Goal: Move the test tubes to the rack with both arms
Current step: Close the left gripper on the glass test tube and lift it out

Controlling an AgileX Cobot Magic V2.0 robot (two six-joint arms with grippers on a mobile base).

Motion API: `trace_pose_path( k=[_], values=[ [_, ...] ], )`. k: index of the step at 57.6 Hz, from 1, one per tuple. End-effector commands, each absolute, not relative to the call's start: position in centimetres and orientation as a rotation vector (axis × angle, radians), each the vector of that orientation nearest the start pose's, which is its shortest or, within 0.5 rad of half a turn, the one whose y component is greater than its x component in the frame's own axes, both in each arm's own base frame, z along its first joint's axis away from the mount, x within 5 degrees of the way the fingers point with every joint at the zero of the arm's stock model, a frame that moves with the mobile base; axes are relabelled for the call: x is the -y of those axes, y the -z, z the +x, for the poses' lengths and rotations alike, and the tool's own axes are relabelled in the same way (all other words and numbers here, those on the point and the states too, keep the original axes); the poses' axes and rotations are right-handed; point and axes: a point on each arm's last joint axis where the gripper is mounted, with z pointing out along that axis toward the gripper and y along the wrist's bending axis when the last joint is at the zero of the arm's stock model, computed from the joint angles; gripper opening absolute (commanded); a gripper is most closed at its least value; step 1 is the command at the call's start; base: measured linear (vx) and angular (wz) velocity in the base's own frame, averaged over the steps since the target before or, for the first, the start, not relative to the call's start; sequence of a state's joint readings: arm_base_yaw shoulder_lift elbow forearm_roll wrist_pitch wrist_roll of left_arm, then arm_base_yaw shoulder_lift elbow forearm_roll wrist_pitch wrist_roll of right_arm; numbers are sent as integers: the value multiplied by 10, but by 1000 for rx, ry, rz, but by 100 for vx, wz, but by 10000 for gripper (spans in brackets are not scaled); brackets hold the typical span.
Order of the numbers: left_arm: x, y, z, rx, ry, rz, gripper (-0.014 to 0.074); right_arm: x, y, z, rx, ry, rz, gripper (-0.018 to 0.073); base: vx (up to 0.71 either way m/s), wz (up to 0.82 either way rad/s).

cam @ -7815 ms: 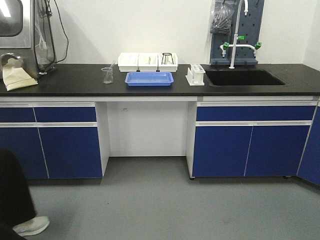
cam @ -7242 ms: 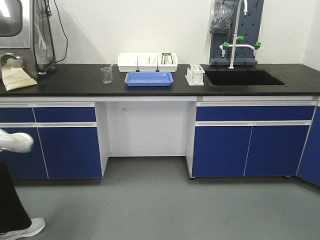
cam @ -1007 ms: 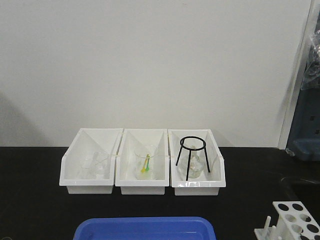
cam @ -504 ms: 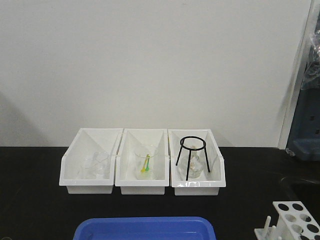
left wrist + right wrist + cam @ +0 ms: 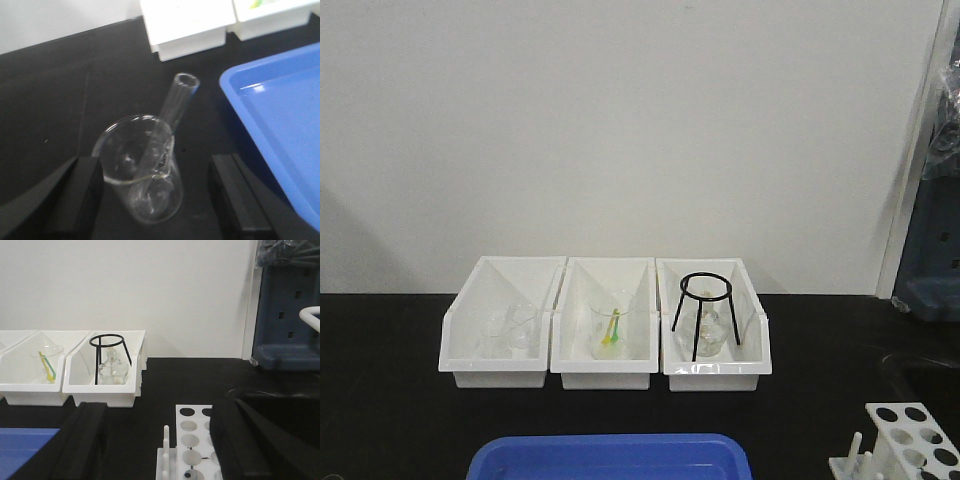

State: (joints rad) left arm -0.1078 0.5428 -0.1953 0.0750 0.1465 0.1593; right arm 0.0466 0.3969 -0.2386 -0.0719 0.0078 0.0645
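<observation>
Rack of white plastic with round holes (image 5: pixel 908 438) is cut off at the front view's lower right corner; no tube or arm shows.

Left wrist view: slender clear glass test tube (image 5: pixel 178 100) leans in a clear glass beaker (image 5: pixel 135 170), mouth up. Judged light, stiff, slick and breakable, so grip the exposed upper shaft gently. Left gripper (image 5: pixel 152 160) is spread, straddling the beaker. The tube's lower end is lost in glare.

Right wrist view: right gripper (image 5: pixel 160 410) is spread and holds nothing, the rack between its fingers; near rows are cut off.
</observation>
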Motion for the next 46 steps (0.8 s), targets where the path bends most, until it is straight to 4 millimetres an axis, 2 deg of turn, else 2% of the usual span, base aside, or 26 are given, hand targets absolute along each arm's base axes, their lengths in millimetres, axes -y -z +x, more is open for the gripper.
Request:
trace_pose_path(
  k=[1, 25, 35, 46],
  values=[
    [17, -237, 125, -1823, -90, 374, 561, -5, -283, 99, -1546, -27, -57, 499, 0, 0],
    [29, -210, 178, -1811, -56, 390, 561, -5, -279, 99, -1586, -19, -62, 500, 0, 0],
    [31, -209, 192, -1738, -49, 377, 561, -5, -278, 99, -1593, -17, -63, 500, 0, 0],
    [34, -206, 214, -1763, -47, 364, 561, -5, -278, 99, -1593, -17, -63, 500, 0, 0]
  ],
)
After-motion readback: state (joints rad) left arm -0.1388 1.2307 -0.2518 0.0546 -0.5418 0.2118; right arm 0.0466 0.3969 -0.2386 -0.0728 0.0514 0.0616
